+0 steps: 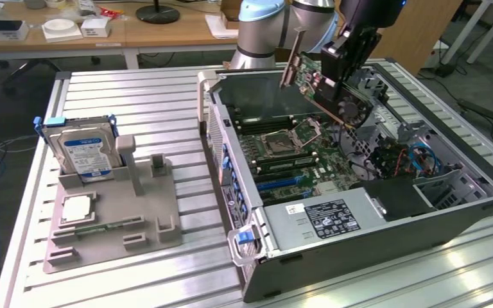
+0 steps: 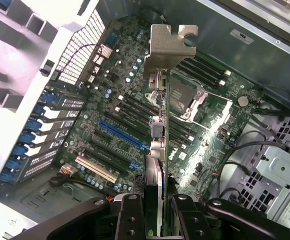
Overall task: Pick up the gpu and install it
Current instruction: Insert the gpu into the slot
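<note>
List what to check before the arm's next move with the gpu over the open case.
1. Grip: gripper shut on the gpu, card between both fingers: ok.
2. Clearance: gpu hangs above the motherboard, touching nothing: ok.
3. Target free: blue slot and the black slots beside it are bare: ok.
4. Card edge lined up over a slot: not yet.
5. Bracket matched to the case rear opening: not yet.
6. Cables lie by the drive cage, apart from the slots: ok.

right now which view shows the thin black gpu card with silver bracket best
The exterior view: the thin gpu card shows its broad side, tilted over the open computer case in the gripper. The wrist view sees it edge-on.
</note>
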Tool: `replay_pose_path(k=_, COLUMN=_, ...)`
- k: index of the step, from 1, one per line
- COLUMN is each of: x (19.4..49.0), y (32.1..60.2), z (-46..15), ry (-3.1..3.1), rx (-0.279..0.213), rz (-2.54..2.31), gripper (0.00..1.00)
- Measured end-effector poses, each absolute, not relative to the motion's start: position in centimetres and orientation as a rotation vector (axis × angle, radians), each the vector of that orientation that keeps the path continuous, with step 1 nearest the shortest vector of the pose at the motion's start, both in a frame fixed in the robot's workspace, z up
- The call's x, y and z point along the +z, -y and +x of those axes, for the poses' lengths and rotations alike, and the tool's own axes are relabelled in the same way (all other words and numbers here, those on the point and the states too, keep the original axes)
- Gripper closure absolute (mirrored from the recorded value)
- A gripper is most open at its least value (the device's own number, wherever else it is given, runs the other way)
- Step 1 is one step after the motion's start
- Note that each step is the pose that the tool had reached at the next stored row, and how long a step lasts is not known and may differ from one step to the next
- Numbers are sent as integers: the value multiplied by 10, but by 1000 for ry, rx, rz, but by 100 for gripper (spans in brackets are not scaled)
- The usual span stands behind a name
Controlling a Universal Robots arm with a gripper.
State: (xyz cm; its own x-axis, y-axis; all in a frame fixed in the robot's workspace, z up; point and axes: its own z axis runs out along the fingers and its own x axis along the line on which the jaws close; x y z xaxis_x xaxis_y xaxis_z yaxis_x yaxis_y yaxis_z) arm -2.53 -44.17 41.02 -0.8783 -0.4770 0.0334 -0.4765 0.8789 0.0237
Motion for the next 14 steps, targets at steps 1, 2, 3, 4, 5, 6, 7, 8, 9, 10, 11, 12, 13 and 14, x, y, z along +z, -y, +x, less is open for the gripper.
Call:
replay_pose_path(k=1, x=410, y=442, z=-25, ry=3006, rx=-23, rz=769, gripper=74)
replay_pose_path(k=2, x=410, y=442, z=-25, ry=3005, rx=-23, rz=775, gripper=74)
replay_pose_path(k=3, x=410, y=442, z=-25, ry=3003, rx=-22, rz=781, gripper=74)
replay_pose_path(k=4, x=410, y=442, z=-25, ry=3002, rx=-22, rz=787, gripper=74)
replay_pose_path(k=5, x=410, y=442, z=-25, ry=3000, rx=-22, rz=792, gripper=74)
replay_pose_path(k=6, x=410, y=442, z=-25, ry=2999, rx=-22, rz=798, gripper=74)
replay_pose_path(k=7, x=410, y=442, z=-25, ry=2997, rx=-22, rz=804, gripper=74)
replay_pose_path(k=8, x=410, y=442, z=-25, ry=2995, rx=-22, rz=810, gripper=74)
replay_pose_path(k=9, x=410, y=442, z=-25, ry=2994, rx=-22, rz=816, gripper=74)
replay_pose_path(k=10, x=410, y=442, z=-25, ry=2992, rx=-22, rz=822, gripper=74)
replay_pose_path(k=11, x=410, y=442, z=-25, ry=2991, rx=-22, rz=827, gripper=74)
replay_pose_path(k=12, x=410, y=442, z=-25, ry=2989, rx=-21, rz=833, gripper=74)
replay_pose_path(k=13, x=410, y=442, z=-25, ry=2988, rx=-21, rz=838, gripper=74)
replay_pose_path(k=14, x=410, y=442, z=-25, ry=2986, rx=-21, rz=844, gripper=74)
